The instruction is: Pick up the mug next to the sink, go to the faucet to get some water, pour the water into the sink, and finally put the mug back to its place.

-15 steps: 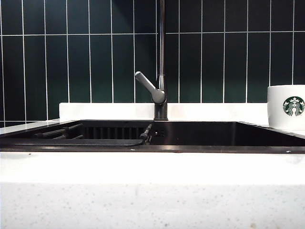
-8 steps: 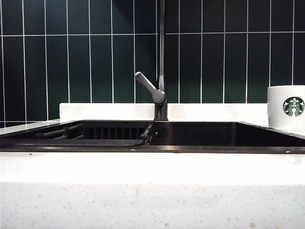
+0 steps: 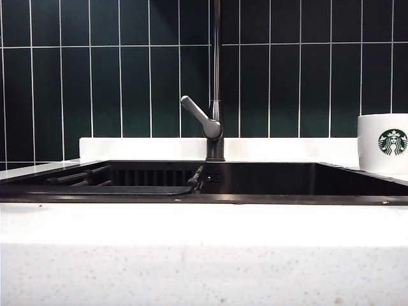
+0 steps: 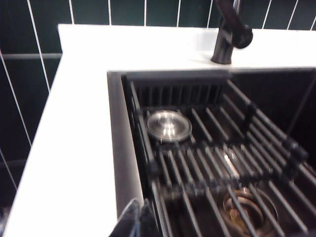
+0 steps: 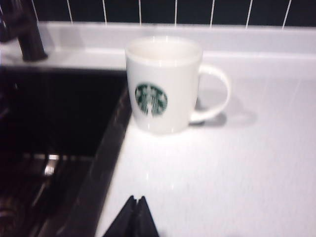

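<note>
left pincer (image 4: 139, 217) closed, above sink (image 4: 118, 148) rim | right pincer (image 5: 134, 217) closed (empty), facing mug (image 5: 163, 84)

The mug (image 3: 382, 143) beside the sink (image 3: 268, 182) is white, with a round green-and-white siren logo (image 5: 151, 99) on its side. The sink is black with a thin dark rim, and a rack (image 4: 212, 163) of dark bars lies inside it over a shiny silver drain fitting (image 4: 169, 125). Behind the sink, the faucet (image 3: 215, 95) is dark grey metal with a lighter grey lever. The counter (image 3: 204, 255) around the sink is white, finely speckled with dark flecks. The wall (image 3: 95, 70) behind the sink is dark green tile in tall narrow rectangles with thin white grout lines. The left tool (image 4: 139, 221) and the right tool (image 5: 135, 218) are both black.
</note>
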You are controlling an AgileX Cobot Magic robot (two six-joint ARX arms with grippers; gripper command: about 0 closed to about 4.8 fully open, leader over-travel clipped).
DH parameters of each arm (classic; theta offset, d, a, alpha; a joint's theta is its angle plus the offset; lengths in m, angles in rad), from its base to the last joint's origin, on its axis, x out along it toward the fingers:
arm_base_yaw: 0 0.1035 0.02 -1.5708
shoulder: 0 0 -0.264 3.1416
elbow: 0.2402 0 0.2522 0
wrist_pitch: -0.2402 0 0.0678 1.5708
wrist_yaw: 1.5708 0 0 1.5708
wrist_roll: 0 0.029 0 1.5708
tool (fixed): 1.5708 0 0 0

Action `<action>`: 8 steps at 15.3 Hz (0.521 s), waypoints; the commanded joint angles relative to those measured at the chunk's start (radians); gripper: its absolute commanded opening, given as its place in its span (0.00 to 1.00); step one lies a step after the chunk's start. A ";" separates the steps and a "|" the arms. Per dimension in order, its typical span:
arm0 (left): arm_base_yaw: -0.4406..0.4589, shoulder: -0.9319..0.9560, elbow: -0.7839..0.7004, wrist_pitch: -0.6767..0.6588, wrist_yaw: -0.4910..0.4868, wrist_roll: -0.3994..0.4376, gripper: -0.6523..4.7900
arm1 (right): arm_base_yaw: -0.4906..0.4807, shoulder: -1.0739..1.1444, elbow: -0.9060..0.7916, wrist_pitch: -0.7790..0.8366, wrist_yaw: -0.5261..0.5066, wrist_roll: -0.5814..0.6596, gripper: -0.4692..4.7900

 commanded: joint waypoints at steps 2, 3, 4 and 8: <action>0.000 0.000 0.003 0.068 -0.064 0.035 0.11 | 0.000 -0.001 -0.004 0.036 -0.002 -0.014 0.09; 0.000 0.000 0.003 0.061 -0.063 0.035 0.11 | 0.000 -0.002 -0.004 0.035 -0.003 -0.014 0.09; 0.000 0.000 0.003 0.058 -0.063 0.035 0.11 | 0.000 -0.002 -0.004 0.033 -0.003 -0.014 0.09; 0.000 0.000 0.003 0.009 -0.063 0.034 0.11 | 0.000 -0.002 -0.004 0.024 -0.003 -0.014 0.09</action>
